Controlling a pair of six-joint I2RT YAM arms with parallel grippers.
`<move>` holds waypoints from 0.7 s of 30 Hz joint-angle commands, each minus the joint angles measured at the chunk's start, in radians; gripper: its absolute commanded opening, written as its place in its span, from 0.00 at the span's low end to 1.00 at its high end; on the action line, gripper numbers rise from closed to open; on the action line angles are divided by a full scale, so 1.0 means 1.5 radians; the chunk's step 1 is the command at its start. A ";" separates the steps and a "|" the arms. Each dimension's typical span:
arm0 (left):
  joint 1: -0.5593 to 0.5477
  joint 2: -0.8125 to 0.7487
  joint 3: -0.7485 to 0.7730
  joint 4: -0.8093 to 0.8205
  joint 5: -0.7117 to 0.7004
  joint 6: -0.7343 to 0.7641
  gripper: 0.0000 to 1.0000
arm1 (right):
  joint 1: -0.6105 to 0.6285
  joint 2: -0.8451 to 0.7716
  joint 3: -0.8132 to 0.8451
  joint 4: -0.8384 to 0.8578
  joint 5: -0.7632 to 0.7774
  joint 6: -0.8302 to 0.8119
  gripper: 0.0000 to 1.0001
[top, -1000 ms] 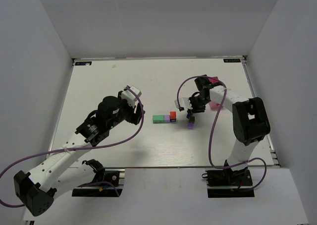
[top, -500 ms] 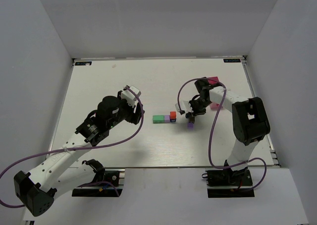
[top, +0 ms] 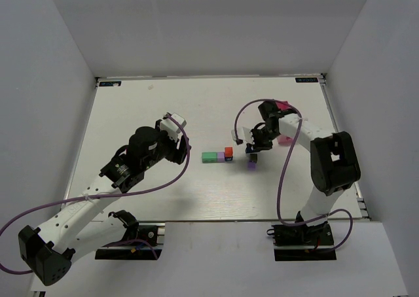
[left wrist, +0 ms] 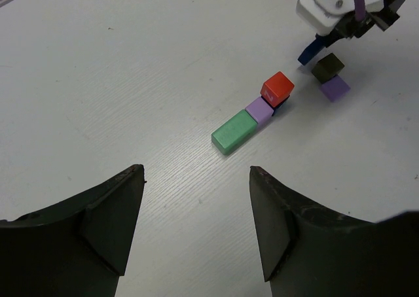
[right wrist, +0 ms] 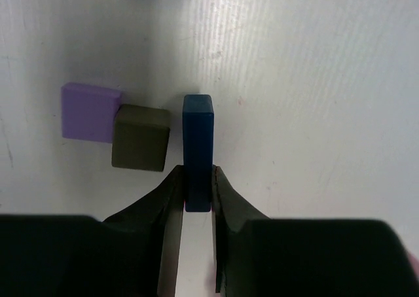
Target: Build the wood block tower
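Observation:
A row of blocks lies mid-table: a long green block (top: 209, 157) (left wrist: 234, 131), a small purple block (left wrist: 259, 108), and a red-orange block (top: 229, 152) (left wrist: 277, 86) stacked on a dark one. To its right a brown block (right wrist: 140, 137) (left wrist: 327, 67) partly overlaps a second purple block (right wrist: 90, 112) (top: 251, 166). My right gripper (right wrist: 198, 179) (top: 252, 150) is shut on a slim dark blue block (right wrist: 198, 146), held just beside the brown block. My left gripper (left wrist: 195, 173) (top: 186, 154) is open and empty, left of the green block.
A pink object (top: 284, 139) lies behind the right arm, with a magenta piece (top: 281, 105) farther back. The right arm's purple cable (top: 283, 173) loops over the table's right side. White walls enclose the table on three sides.
My right gripper has shifted slightly with the dark blue block, staying beside the brown and purple pair. The left arm and the row of blocks have not moved.

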 commanded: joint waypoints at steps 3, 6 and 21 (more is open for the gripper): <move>0.005 -0.014 -0.002 0.008 -0.003 0.003 0.75 | 0.006 -0.092 0.054 0.009 -0.015 0.146 0.00; 0.005 -0.014 -0.002 0.008 -0.009 0.003 0.74 | 0.016 -0.106 0.074 -0.023 -0.029 0.184 0.00; 0.005 -0.027 -0.002 0.008 -0.015 0.003 0.74 | 0.130 -0.063 0.150 -0.073 -0.029 0.288 0.00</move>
